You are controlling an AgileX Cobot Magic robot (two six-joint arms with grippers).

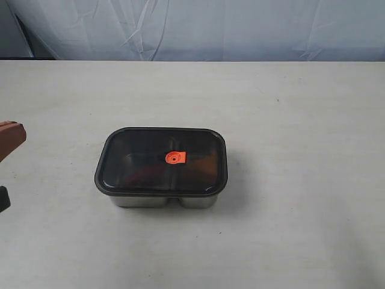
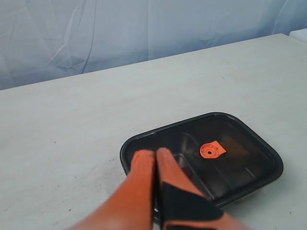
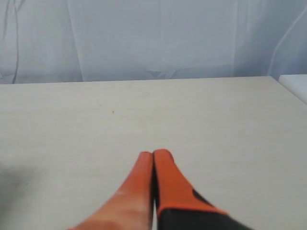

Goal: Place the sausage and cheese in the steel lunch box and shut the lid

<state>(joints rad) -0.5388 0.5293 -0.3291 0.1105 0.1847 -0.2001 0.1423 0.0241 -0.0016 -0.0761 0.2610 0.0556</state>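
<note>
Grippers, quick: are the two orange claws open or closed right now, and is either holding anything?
Left gripper: closed, holding nothing.
Right gripper: closed, holding nothing.

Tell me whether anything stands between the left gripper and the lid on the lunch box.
Nothing visible does. The left gripper is shut at the left edge of the exterior view, and only table surface lies between it and the lid, which already covers the steel lunch box.
</note>
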